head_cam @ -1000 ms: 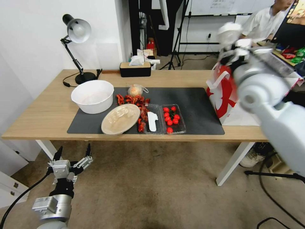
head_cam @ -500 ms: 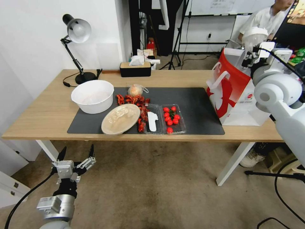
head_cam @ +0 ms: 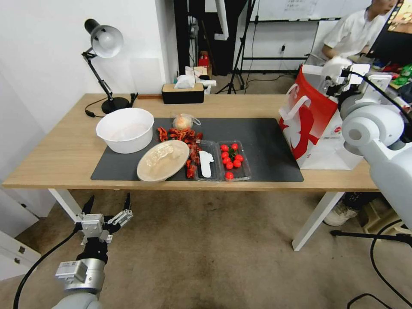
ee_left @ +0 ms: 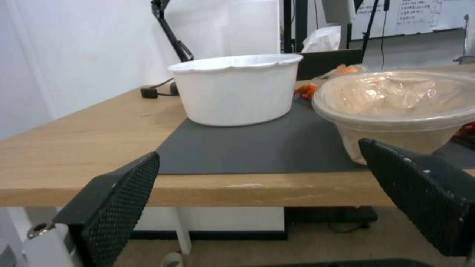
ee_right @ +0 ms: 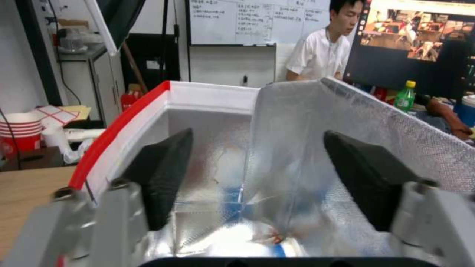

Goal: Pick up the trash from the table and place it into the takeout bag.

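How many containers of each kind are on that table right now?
White round bowl: 1
Beige round dish covered in clear film: 1
Clear plastic trays: 2
Small knotted clear bag: 1
Red-and-white paper takeout bag: 1
Total: 6

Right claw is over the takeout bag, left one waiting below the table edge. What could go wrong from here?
1. The right claw hangs open inside the takeout bag; pulling out, a finger may snag the silvery lining or tip the bag.
2. The beige plate overhangs the mat's front edge, so the left claw rising from below the table might knock it.
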### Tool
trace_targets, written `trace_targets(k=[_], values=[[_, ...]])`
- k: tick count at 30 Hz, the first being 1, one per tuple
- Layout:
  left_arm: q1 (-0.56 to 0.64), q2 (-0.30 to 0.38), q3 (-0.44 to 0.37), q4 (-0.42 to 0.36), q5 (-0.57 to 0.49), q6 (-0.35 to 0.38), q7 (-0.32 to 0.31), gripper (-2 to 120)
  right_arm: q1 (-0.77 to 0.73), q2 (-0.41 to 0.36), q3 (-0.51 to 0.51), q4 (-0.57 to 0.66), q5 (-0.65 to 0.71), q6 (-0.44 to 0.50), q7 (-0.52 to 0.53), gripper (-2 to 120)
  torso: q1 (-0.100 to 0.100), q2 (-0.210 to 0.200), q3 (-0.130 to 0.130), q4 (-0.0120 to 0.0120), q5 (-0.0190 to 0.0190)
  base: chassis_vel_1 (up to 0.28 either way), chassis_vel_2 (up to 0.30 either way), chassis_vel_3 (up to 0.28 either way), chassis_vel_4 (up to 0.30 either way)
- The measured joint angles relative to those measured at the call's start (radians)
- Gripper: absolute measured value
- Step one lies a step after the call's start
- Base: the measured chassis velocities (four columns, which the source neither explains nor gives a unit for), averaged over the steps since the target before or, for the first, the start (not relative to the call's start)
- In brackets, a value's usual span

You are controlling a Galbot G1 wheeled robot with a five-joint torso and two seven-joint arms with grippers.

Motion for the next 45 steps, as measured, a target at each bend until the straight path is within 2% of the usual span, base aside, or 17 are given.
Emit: trace_targets(k=[1, 4, 5, 7, 10, 14, 16, 18, 22, 27, 32, 33, 37, 39, 41, 45], values=[[0.000, 0.000, 0.000, 0.000, 0.000, 0.000, 0.000, 100, 0.000, 0.000, 0.000, 0.000, 0.000, 0.000, 0.000, 73, 0.000, 0.000, 0.000, 0.0000, 0.0000, 0.000, 0.000, 0.000, 0.000], [-0.002, 0.002, 0.000, -0.001, -0.002, 0.000, 0.000, 100, -0.005, -0.002, 0.001, 0.006, 0.001, 0.000, 0.002, 89, 0.000, 0.000, 0.000, 0.0001, 0.0000, 0.000, 0.000, 0.000, 0.000], [-0.002, 0.002, 0.000, -0.001, -0.002, 0.000, 0.000, 100, -0.005, -0.002, 0.001, 0.006, 0.001, 0.000, 0.002, 89, 0.000, 0.000, 0.000, 0.0001, 0.0000, 0.000, 0.000, 0.000, 0.000], [-0.001, 0.003, 0.000, -0.006, -0.003, 0.001, 0.000, 100, -0.012, -0.008, 0.008, 0.018, 0.002, 0.000, 0.002, 97, 0.000, 0.000, 0.000, 0.0000, -0.0002, 0.000, 0.000, 0.000, 0.000], [0.000, 0.003, 0.000, -0.012, -0.004, 0.001, 0.000, 100, -0.020, -0.012, 0.016, 0.030, 0.005, 0.007, -0.002, 100, 0.000, 0.000, 0.000, -0.0002, 0.0000, 0.000, 0.000, 0.000, 0.000], [0.008, 0.002, -0.001, -0.022, -0.004, 0.001, 0.000, 100, -0.036, -0.013, 0.031, 0.064, 0.006, 0.078, -0.017, 100, 0.000, 0.000, 0.000, 0.0001, -0.0002, 0.000, 0.000, 0.000, 0.000], [0.009, 0.002, -0.002, -0.022, -0.004, 0.001, 0.000, 100, -0.038, -0.013, 0.033, 0.069, 0.006, 0.083, -0.019, 100, 0.000, 0.000, 0.000, 0.0001, -0.0002, 0.000, 0.000, 0.000, 0.000], [0.019, 0.001, -0.007, -0.030, -0.004, -0.001, 0.002, 100, -0.070, -0.015, 0.053, 0.128, -0.005, 0.150, -0.053, 100, 0.000, 0.000, 0.000, 0.0001, -0.0002, 0.000, 0.000, 0.000, 0.000], [0.030, 0.001, -0.013, -0.038, -0.006, -0.005, 0.004, 100, -0.127, -0.019, 0.076, 0.195, -0.021, 0.179, -0.100, 100, 0.000, 0.000, 0.000, 0.0003, -0.0001, 0.000, 0.000, 0.000, 0.000], [0.043, -0.003, -0.014, -0.044, -0.006, -0.018, 0.008, 100, -0.315, -0.022, 0.151, 0.329, -0.056, 0.249, -0.218, 100, 0.000, 0.000, 0.000, 0.0000, -0.0001, 0.000, 0.000, 0.000, 0.000], [0.047, -0.006, -0.013, -0.050, -0.006, -0.021, 0.013, 100, -0.439, -0.012, 0.197, 0.390, -0.116, 0.312, -0.276, 100, 0.000, 0.000, 0.000, 0.0002, -0.0008, 0.000, 0.000, 0.000, 0.000], [0.049, -0.007, -0.013, -0.052, -0.006, -0.021, 0.014, 100, -0.499, 0.002, 0.215, 0.410, -0.142, 0.330, -0.294, 100, 0.000, 0.000, 0.000, 0.0001, 0.0002, 0.000, 0.000, 0.000, 0.000], [0.055, -0.003, -0.015, -0.055, -0.014, -0.026, 0.017, 100, -0.659, 0.046, 0.259, 0.444, -0.234, 0.403, -0.337, 100, 0.000, 0.000, 0.000, 0.0001, -0.0005, 0.000, 0.000, 0.000, 0.000], [0.060, 0.000, -0.019, -0.055, -0.019, -0.035, 0.019, 100, -0.766, 0.090, 0.271, 0.456, -0.312, 0.477, -0.366, 100, 0.000, 0.000, 0.000, -0.0001, 0.0003, 0.000, 0.000, 0.000, 0.000], [0.063, 0.001, -0.019, -0.055, -0.020, -0.038, 0.019, 100, -0.808, 0.111, 0.273, 0.462, -0.347, 0.502, -0.374, 100, 0.000, 0.000, 0.000, 0.0001, -0.0006, 0.000, 0.000, 0.000, 0.000], [0.068, 0.003, -0.019, -0.055, -0.021, -0.045, 0.021, 100, -0.919, 0.178, 0.273, 0.467, -0.436, 0.572, -0.404, 100, 0.000, 0.000, 0.000, 0.0000, -0.0002, 0.000, 0.000, 0.000, 0.000]])
